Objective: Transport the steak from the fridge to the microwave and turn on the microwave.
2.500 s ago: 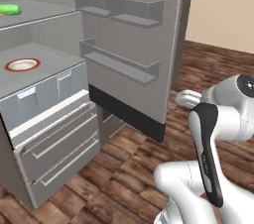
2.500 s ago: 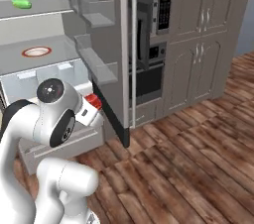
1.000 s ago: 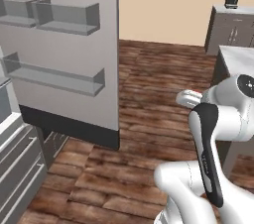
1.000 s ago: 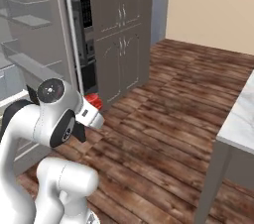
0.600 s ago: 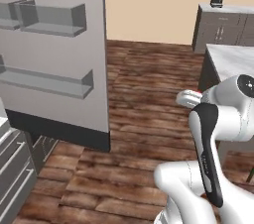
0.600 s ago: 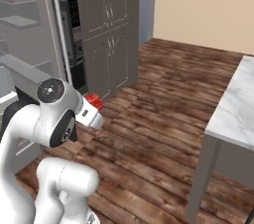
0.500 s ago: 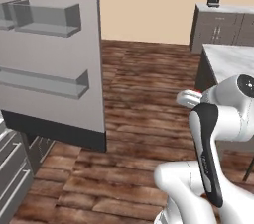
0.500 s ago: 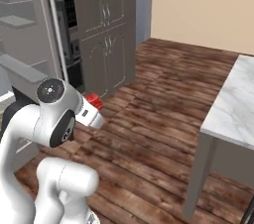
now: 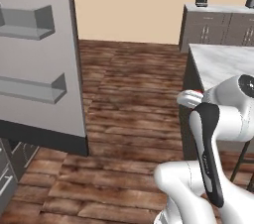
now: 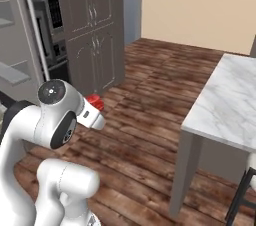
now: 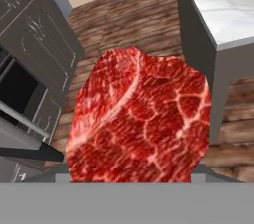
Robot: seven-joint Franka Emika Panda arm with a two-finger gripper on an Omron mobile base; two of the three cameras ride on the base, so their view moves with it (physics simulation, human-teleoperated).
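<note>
Marbled dark-red flat steak (image 11: 141, 119) sits clamped in the end effector (image 10: 95, 104), carried mid-air above the wood floor (image 10: 150, 120) (base mid-transit). Likely soft, floppy, slick; grip across its thick middle, not edges.

The wooden floor (image 9: 134, 94) and marble counter (image 10: 230, 100) are shared by both rear base views; from the hand camera, the steak (image 11: 141, 119) is seen close, counter at one o'clock.

Even, flat, bright light; faint soft shadows on floor (image 9: 134, 119); no glare; rendered views slightly soft.
</note>
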